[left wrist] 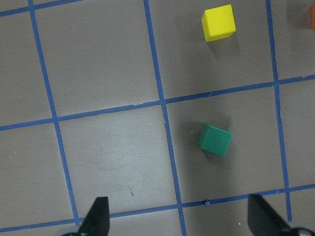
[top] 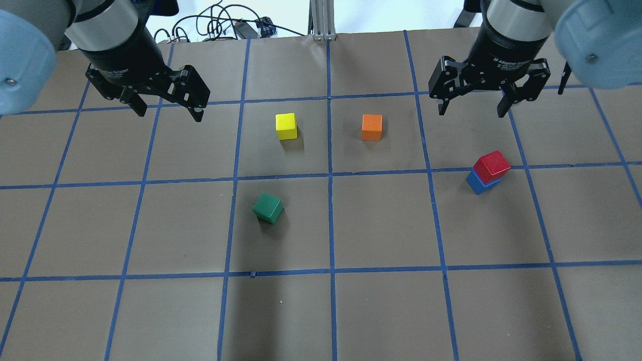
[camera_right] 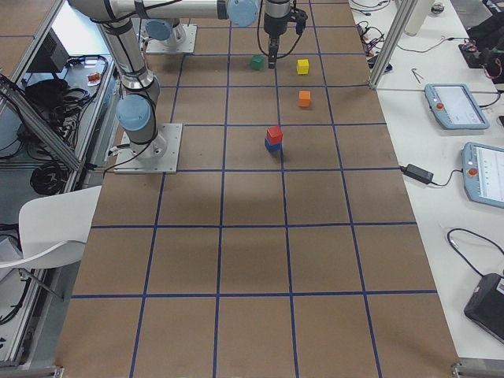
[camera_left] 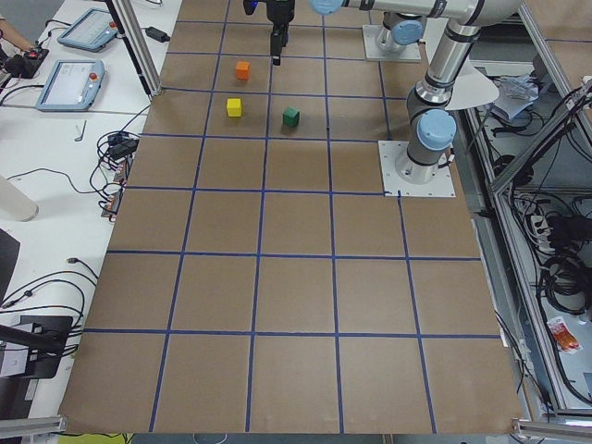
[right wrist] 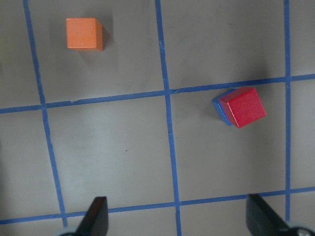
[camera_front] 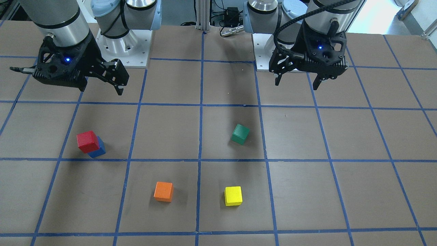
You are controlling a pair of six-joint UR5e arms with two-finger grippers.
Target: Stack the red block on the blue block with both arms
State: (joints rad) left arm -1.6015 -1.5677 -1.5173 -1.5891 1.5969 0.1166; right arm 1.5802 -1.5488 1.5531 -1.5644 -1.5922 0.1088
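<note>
Looks done: red block [top: 492,164] atop blue block [top: 477,184], sl. skewed, just beyond right gripper [top: 471,111] (jaws apart, empty); left gripper [top: 170,114] same, well away.

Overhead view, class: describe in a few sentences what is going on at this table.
Nothing is being handled now. The left gripper and the right gripper both hang open and empty above the table. The red block sits on the blue block, slightly askew, on the right gripper's side, so the stack looks done. The green block, yellow block and orange block lie singly elsewhere.
</note>
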